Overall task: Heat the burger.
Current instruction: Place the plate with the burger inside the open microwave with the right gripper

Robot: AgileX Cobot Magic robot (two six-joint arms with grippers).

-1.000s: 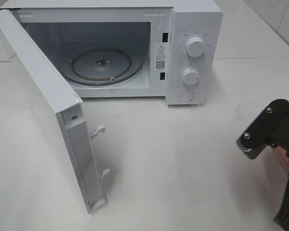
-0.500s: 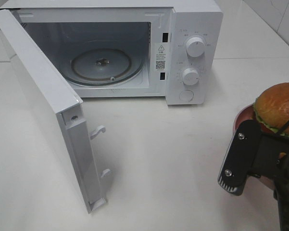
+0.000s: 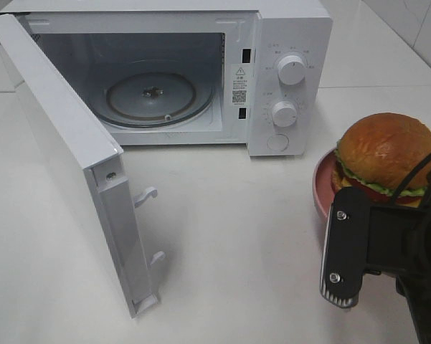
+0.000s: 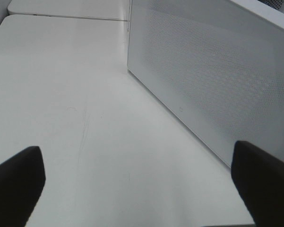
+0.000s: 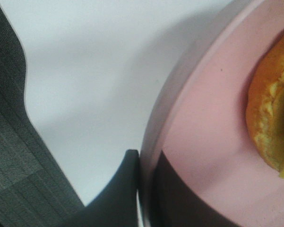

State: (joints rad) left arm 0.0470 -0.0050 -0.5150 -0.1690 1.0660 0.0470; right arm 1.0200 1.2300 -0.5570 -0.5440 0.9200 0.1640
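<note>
Obstructions: the right arm's dark body hides the near part of the pink plate [image 3: 321, 188] and the burger's [image 3: 384, 152] lower front. The burger sits on that plate, right of the open microwave [image 3: 290, 36].

Right gripper [image 5: 145, 189]: fingers clamped on the plate's rim.

Left gripper [image 4: 139, 187]: fingers wide apart over the table [image 4: 85, 94], holding nothing.

A white microwave oven [image 3: 287, 43] stands at the back of the white desk [image 3: 237, 236]. Its door [image 3: 64, 158] is swung wide open to the left, showing a round glass turntable [image 3: 150, 97] inside. On the right, a tall hamburger with a glossy golden-brown bun [image 3: 384, 154] sits on a round pink plate [image 3: 321, 188]. The black right arm [image 3: 348, 251] covers the plate's near edge.
</note>
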